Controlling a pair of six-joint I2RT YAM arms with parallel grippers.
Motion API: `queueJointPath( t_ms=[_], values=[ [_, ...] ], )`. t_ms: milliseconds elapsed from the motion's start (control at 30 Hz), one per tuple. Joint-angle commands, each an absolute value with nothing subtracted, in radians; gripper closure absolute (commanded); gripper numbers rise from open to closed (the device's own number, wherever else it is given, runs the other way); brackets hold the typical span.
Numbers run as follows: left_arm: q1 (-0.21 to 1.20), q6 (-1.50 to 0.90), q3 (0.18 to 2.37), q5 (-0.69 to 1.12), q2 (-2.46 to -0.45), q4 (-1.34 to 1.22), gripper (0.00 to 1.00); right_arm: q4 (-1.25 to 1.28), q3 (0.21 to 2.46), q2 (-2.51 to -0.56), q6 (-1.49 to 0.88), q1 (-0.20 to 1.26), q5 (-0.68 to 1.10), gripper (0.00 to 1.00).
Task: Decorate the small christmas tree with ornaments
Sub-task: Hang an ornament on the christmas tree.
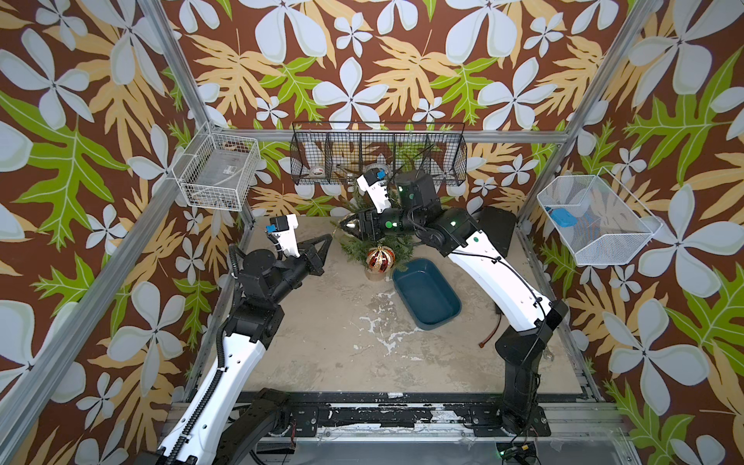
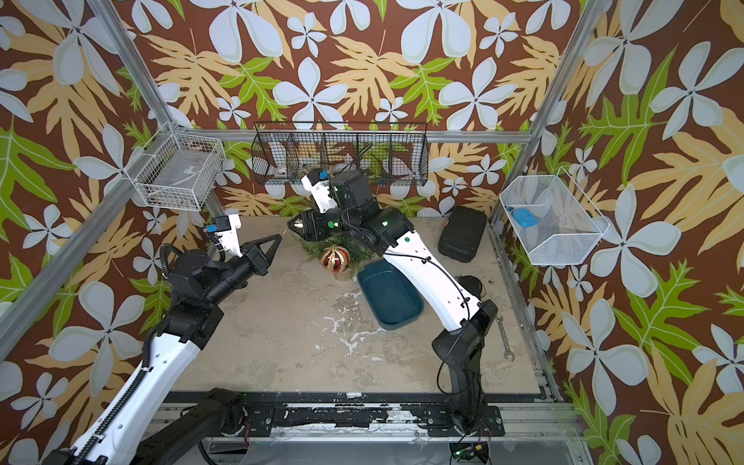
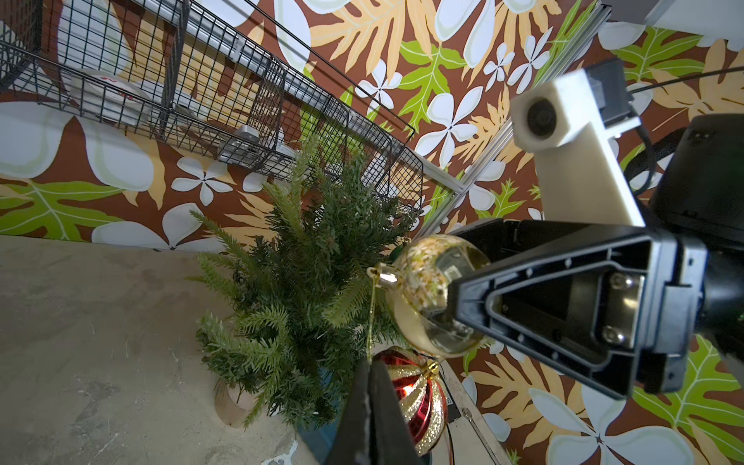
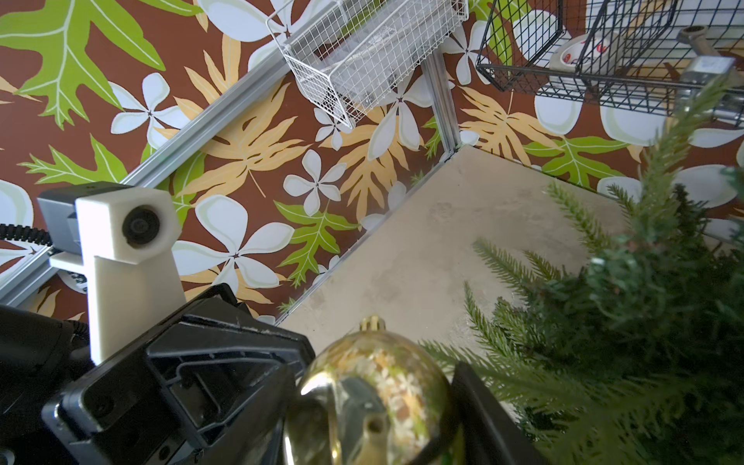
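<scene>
**A:** What fills most of the scene?

**B:** A pale, scuffed table (image 1: 322, 354). Both arms reach across it toward the far wall.

**A:** Where is the small christmas tree?

**B:** The small christmas tree (image 3: 306, 257) stands upright near the table's far edge, in a tan pot (image 3: 231, 402). In both top views the right arm's wrist covers much of its crown.

**A:** Anything beside it?

**B:** A blue tub (image 1: 426, 302) lies on the table just beside the pot, on the right arm's side.

**A:** And the ornaments?

**B:** The striped ball (image 1: 380, 257), red, gold and white, sits against the low branches on the side facing the arms' bases, just above the pot. I cannot tell how it is fastened. The gold ball (image 3: 422, 290) is off the table, close against the tree's side.

**A:** Who holds it?

**B:** The right gripper (image 4: 374, 402) has its jaws clamped around the gold ball, with the ball's cap pointing away from the gripper.

**A:** And the other arm?

**B:** The left gripper (image 3: 369, 362) has its jaws pressed together on the gold thread (image 3: 372, 318). The thread runs from the ball's cap to the fingertips.
</scene>
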State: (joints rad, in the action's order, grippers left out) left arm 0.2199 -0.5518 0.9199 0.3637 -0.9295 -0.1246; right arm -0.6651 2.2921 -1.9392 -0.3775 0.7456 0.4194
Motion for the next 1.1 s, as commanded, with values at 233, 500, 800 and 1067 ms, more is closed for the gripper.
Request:
queueJointPath(
  t_ms=[233, 500, 800, 1067],
  values=[
    [0.218, -0.572, 0.908, 0.383, -0.945, -0.21, 1.0, -0.655, 2.273, -1.947, -0.368, 0.745, 0.435, 0.41],
    [0.219, -0.584, 0.878, 0.394, -0.948, -0.231, 1.0, -0.666, 2.255, -1.929, -0.353, 0.745, 0.397, 0.41],
    [0.219, -0.607, 0.848, 0.404, -0.957, -0.266, 1.0, -0.682, 2.233, -1.909, -0.342, 0.741, 0.37, 0.41],
    [0.219, -0.636, 0.833, 0.427, -0.983, -0.315, 1.0, -0.687, 2.226, -1.908, -0.336, 0.737, 0.353, 0.41]
  ],
)
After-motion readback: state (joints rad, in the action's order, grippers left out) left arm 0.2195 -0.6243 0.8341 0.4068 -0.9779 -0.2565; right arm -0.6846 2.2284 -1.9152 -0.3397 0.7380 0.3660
